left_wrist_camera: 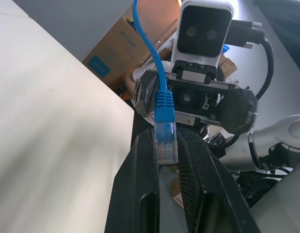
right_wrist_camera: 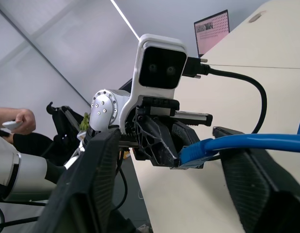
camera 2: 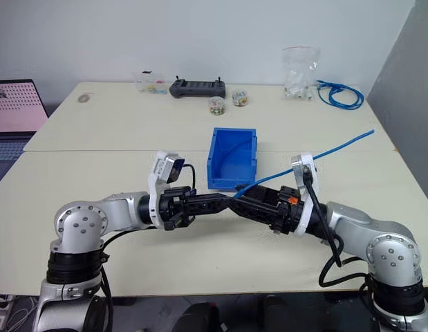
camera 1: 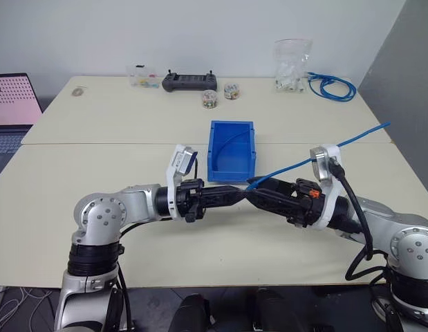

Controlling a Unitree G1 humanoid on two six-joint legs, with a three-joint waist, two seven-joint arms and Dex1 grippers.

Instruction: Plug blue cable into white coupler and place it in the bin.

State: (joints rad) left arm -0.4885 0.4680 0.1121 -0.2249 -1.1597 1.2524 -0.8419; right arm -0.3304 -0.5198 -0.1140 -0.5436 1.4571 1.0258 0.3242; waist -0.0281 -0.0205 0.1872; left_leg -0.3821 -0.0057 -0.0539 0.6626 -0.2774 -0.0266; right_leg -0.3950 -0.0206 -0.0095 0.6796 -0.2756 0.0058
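1. The two arms meet tip to tip at the lower centre of the left eye view, just in front of the bin (camera 1: 232, 151). The left gripper (camera 1: 236, 196) points toward the right of the frame and the right gripper (camera 1: 258, 196) points toward the left.
2. The left gripper is nearly closed, and in the left wrist view the clear plug (left_wrist_camera: 165, 143) of the blue cable (camera 1: 317, 154) sits between its black fingers (left_wrist_camera: 140, 194); I judge it pinched there, plug end toward the wrist camera.
3. The right gripper stands partly open around the cable; in the right wrist view its two fingers (right_wrist_camera: 91, 179) lie either side of the blue boot, apart from it as far as I can see.
4. The cable's long axis runs from the meeting point up toward the right edge of the frame, passing over the right wrist.
5. The white coupler: I cannot make it out for certain at the fingertips, so which arm bears it is not clear.
6. The coming move turns on the right gripper closing on the cable, then the left gripper letting go.
7. Count: one blue cable in hand, one bin, two grippers. On the tabletop (camera 1: 96, 117) at upper right lie one spare cable coil (camera 1: 331, 86) and one clear bag (camera 1: 292, 66).
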